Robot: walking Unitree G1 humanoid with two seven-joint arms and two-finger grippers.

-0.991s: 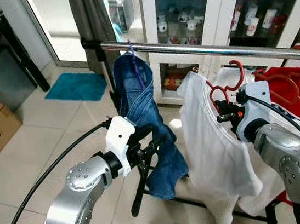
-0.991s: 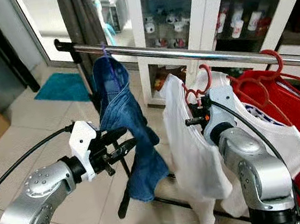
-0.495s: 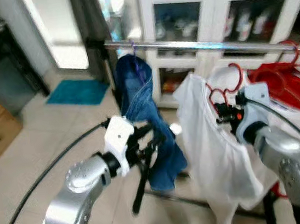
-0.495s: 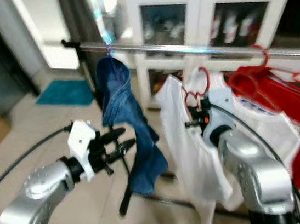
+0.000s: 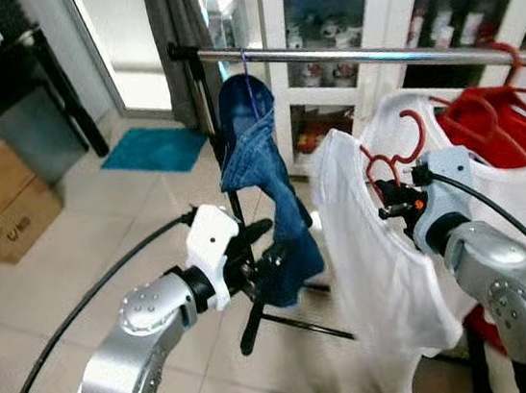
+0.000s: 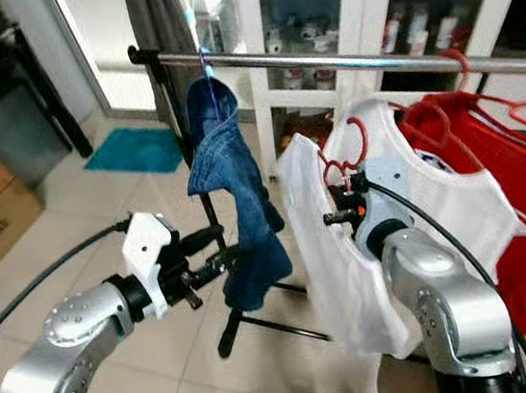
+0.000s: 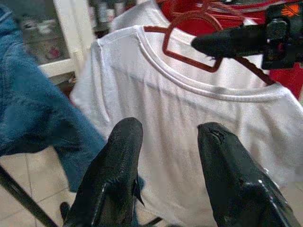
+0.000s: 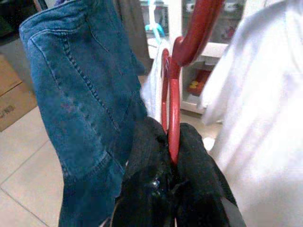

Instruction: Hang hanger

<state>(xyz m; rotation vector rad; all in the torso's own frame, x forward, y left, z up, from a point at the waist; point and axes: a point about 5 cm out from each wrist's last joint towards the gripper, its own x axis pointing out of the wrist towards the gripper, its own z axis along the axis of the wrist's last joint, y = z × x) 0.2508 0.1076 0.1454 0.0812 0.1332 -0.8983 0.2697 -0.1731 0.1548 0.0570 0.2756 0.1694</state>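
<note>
Rail (image 5: 389, 50) now higher; red hanger (image 8: 171, 101) in R claw (image 8: 166, 142).

Bright, even daylight pours in from the glass door (image 5: 131, 39) well beyond the left gripper (image 5: 267, 244), blowing that doorway out to white. Glare streaks along the steel rail (image 5: 370, 51). Head views are mostly sharp, soft toward the edges. Up close, the left gripper's fingers (image 7: 113, 179) blur, and highlights glint on them.
</note>
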